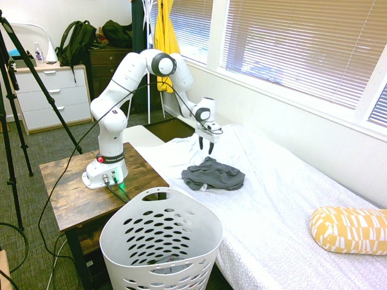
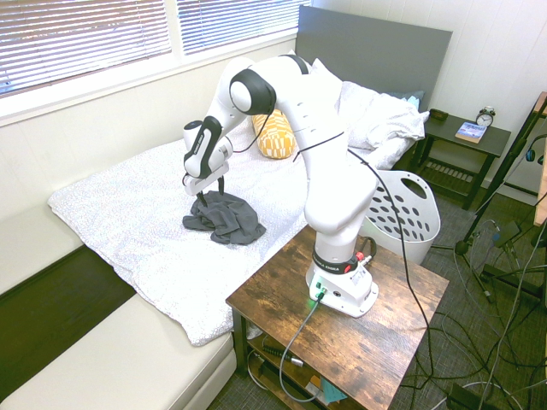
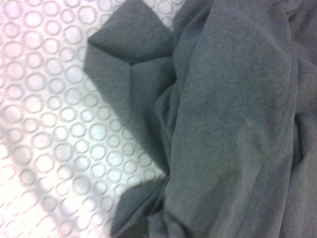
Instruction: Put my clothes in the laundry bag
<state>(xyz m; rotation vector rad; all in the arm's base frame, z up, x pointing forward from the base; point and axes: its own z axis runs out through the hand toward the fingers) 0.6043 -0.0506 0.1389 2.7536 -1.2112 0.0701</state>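
Observation:
My clothes, a crumpled dark charcoal-grey garment, lie on the white patterned bedsheet. The wrist view is filled from close by with the grey fabric over the ring-patterned sheet. My gripper hangs open just above the garment's far edge, fingertips pointing down, with nothing between them. The laundry bag, a tall round white basket with oval holes, stands on the floor beside the bed and the wooden table.
The arm's base sits on a wooden side table next to the bed. A yellow patterned pillow lies further along the mattress. A bright yellow garment hangs by the window. White pillows lean at the headboard.

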